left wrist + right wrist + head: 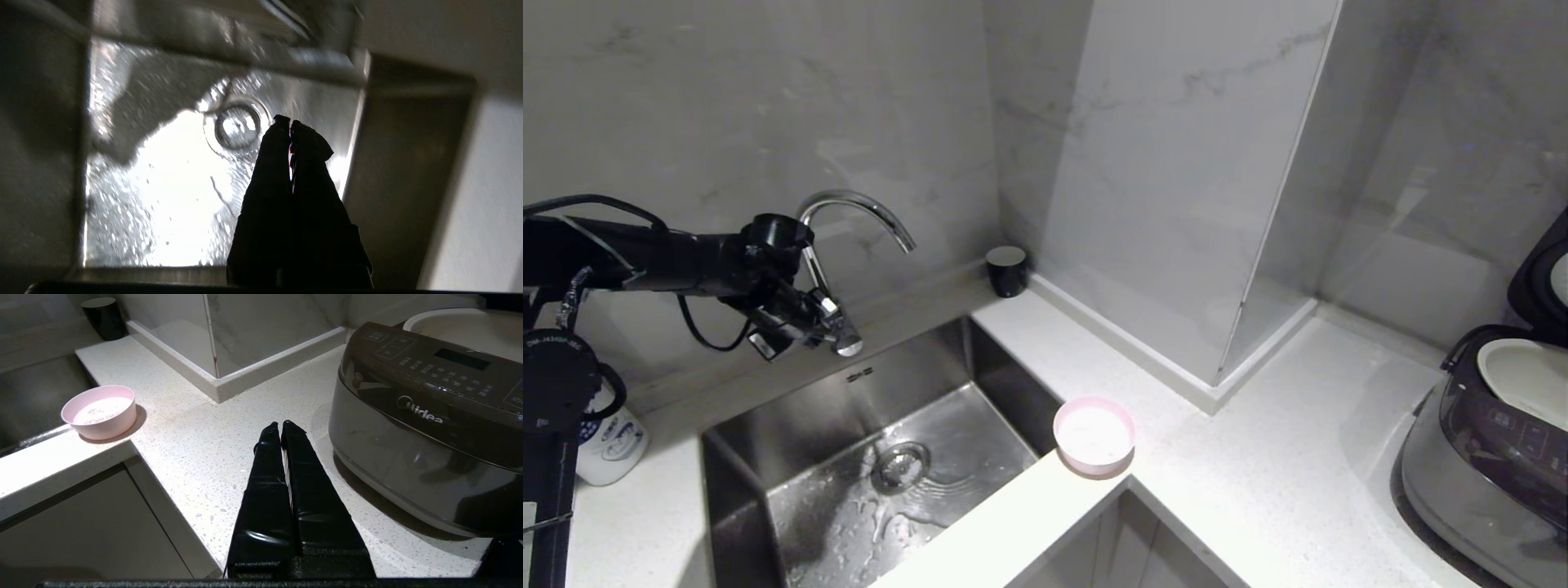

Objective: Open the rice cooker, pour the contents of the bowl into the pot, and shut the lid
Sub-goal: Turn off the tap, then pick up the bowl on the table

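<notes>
Over the sink, near the tap, the left gripper hangs with its fingers pressed together and holding nothing. At the far right the rice cooker stands with its lid up and the white pot exposed, so the opening looks done. On the counter's corner beside the sink sits the bowl, untouched. Next seems to be spreading the fingers and reaching for its rim. Between bowl and cooker the right gripper waits, closed and empty.
</notes>
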Available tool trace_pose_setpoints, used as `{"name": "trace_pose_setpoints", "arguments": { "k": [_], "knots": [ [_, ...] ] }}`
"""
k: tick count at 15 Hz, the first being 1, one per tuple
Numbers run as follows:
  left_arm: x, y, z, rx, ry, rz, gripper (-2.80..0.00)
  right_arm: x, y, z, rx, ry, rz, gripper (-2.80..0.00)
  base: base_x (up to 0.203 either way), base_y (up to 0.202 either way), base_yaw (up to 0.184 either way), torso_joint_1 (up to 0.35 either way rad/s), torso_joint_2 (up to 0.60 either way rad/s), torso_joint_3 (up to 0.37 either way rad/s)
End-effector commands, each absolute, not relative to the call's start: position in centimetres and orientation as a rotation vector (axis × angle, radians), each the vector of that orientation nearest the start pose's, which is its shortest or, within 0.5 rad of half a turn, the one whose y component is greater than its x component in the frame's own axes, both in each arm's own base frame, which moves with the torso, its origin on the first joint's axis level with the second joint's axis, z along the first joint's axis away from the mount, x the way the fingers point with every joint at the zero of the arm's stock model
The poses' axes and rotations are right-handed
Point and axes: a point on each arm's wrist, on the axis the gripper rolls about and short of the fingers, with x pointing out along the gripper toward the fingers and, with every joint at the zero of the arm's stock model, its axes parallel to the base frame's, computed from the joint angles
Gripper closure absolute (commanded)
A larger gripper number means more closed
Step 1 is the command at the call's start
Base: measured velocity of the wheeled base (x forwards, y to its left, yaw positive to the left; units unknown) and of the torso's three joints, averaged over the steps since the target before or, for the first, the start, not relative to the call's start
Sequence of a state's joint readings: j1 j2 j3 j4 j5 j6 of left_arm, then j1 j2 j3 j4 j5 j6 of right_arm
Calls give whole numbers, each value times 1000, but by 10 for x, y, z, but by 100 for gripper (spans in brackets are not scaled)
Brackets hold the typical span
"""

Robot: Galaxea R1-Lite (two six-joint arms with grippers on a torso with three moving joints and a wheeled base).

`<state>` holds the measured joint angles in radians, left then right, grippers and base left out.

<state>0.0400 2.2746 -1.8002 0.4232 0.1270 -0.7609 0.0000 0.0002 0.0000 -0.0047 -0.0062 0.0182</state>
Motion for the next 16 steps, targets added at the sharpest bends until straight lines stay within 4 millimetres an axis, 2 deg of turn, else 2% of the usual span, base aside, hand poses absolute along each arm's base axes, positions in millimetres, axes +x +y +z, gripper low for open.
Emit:
{"name": "trace_pose_setpoints", "arguments": {
  "k": [1, 2, 4, 6, 12, 14, 16],
  "knots": [
    [421, 2, 169, -673, 778, 417, 0, -23, 0, 76, 17, -5, -6, 0, 0, 0, 0, 0, 0, 0],
    [405, -13, 174, -662, 812, 371, 0, -23, 0, 76, 18, -5, -6, 0, 0, 0, 0, 0, 0, 0],
    [376, -38, 169, -610, 881, 299, 0, -23, 0, 76, 18, -6, -6, 0, 0, 0, 0, 0, 0, 0],
    [346, -54, 161, -535, 884, 210, 0, -23, 0, 76, 18, -6, -6, 0, 0, 0, 0, 0, 0, 0],
    [264, -76, 172, -262, 595, -87, 0, -23, 0, 76, 18, -5, -6, 0, 0, 0, 0, 0, 0, 0],
    [246, -83, 176, -192, 499, -171, 0, -23, 0, 76, 18, -5, -6, 0, 0, 0, 0, 0, 0, 0],
    [242, -93, 174, -128, 473, -227, 0, -23, 0, 76, 18, -6, -6, 0, 0, 0, 0, 0, 0, 0]
  ]
}}
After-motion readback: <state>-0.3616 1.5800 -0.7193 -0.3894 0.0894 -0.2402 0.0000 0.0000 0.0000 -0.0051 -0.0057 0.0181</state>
